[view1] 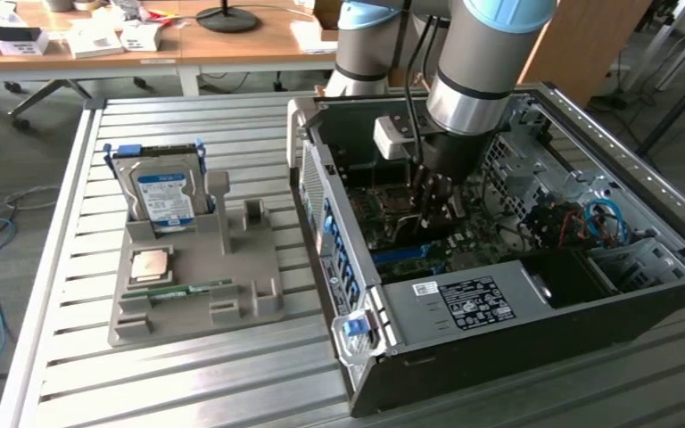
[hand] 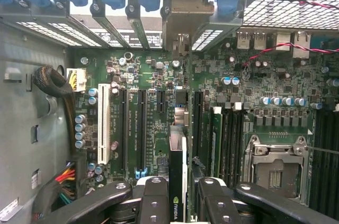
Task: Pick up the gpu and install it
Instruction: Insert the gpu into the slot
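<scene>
My gripper (view1: 433, 203) reaches down into the open computer case (view1: 628, 294), over the motherboard. It is shut on the gpu (hand: 178, 155), a thin card seen edge-on between the two black fingers (hand: 153, 203). A green logo shows on the card's edge. The card runs across the motherboard (hand: 148, 128) between the black expansion slots and the memory slots. Its grey metal end bracket (hand: 183, 17) lies at the case's rear slot openings, among the blue clips. Whether the card sits in a slot I cannot tell.
A grey holder (view1: 247, 285) on the slatted table carries a hard drive (view1: 167, 196), a processor (view1: 152, 265) and a green memory stick (view1: 182, 290). Inside the case are a white slot (hand: 104, 123), a processor socket (hand: 273, 166) and red and blue cables (view1: 598, 223).
</scene>
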{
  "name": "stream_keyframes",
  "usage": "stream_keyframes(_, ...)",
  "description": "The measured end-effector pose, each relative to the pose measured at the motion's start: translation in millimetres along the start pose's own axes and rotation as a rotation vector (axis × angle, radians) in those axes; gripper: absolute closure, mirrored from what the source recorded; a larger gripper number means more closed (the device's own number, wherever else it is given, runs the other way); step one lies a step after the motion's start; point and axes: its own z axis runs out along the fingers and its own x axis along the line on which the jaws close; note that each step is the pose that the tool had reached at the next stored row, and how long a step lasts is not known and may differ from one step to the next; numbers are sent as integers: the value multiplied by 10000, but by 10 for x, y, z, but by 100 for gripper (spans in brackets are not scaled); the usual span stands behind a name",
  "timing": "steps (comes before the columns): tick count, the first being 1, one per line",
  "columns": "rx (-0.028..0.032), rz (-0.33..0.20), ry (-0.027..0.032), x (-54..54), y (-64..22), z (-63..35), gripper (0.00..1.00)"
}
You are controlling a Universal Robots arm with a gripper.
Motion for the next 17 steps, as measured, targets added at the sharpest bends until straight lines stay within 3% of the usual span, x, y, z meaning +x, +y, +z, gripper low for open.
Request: stream_keyframes(17,0,0,-1,1,1,49,74)
